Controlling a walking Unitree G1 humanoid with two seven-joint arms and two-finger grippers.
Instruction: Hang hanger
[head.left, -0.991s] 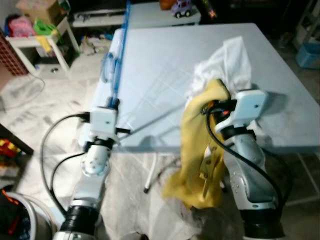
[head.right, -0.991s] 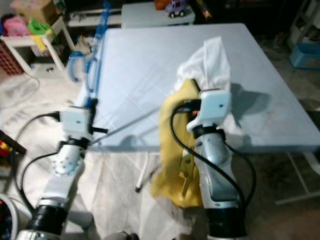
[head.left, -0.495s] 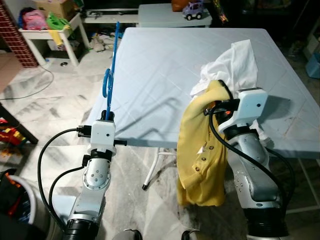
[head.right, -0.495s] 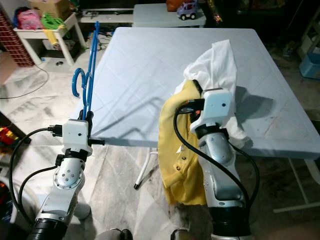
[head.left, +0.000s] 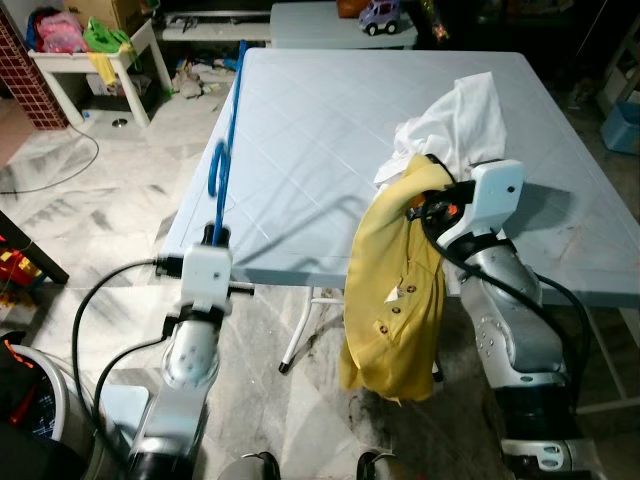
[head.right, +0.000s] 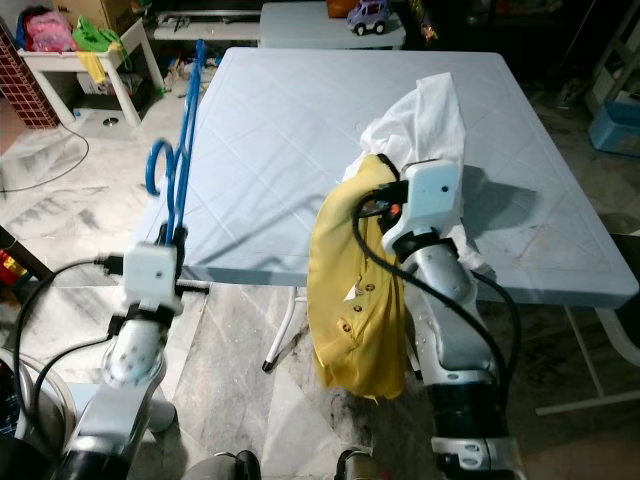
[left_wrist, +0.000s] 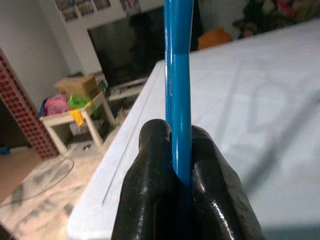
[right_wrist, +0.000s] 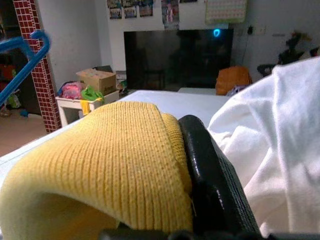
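- Left eye view: the left gripper holds a blue hanger upright at the near left corner of the pale blue table; the right gripper carries a yellow shirt draped down past the table's front edge, beside a white garment lying on the tabletop.
- Right eye view: the hanger's hook curls on its left side, off the table's left edge.
- Left wrist view: both black fingers are pressed together on the hanger's blue bar.
- Right wrist view: one black finger lies against the yellow knit fabric; the cloth covers the rest, so I cannot tell how the fingers stand.
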